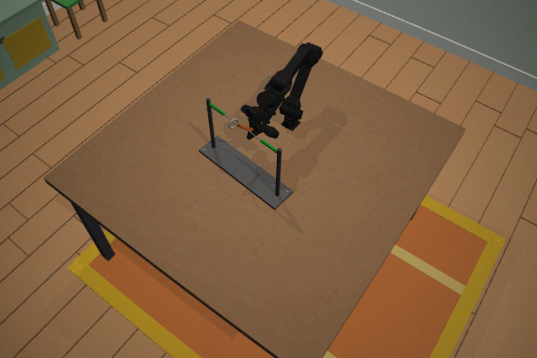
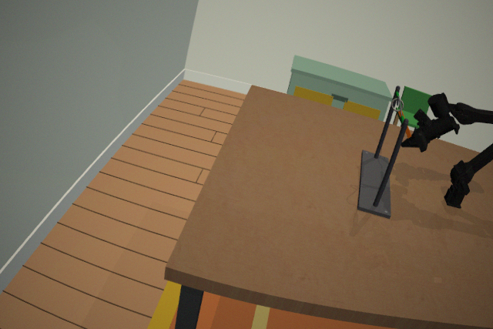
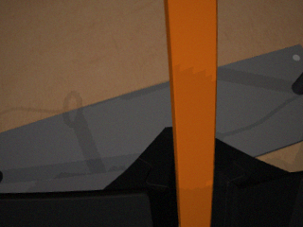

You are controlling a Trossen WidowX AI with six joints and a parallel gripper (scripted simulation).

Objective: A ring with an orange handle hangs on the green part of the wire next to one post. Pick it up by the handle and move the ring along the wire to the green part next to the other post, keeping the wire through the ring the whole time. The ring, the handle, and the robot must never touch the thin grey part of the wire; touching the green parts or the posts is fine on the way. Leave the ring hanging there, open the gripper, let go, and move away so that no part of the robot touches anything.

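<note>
The ring (image 1: 228, 125) (image 2: 392, 106) is around the thin grey wire, just past the green part (image 1: 216, 108) by the left post (image 1: 211, 128) in the top view. Contact between ring and wire cannot be told. The orange handle (image 1: 244, 127) (image 2: 407, 131) (image 3: 194, 95) slants down from the ring to my gripper (image 1: 252, 132) (image 2: 409, 142) (image 3: 178, 135), which is shut on it. The gripper is on the arm's side of the wire, close to it in the top view; the gap is unclear. The other green part (image 1: 269, 146) meets the right post (image 1: 278, 173).
Both posts stand on a dark grey base plate (image 1: 242, 169) (image 2: 370, 178) (image 3: 123, 123) on the brown table (image 1: 195, 224) (image 2: 278, 198). The arm rises behind the wire in the top view. A green chair and a cabinet stand beyond the table.
</note>
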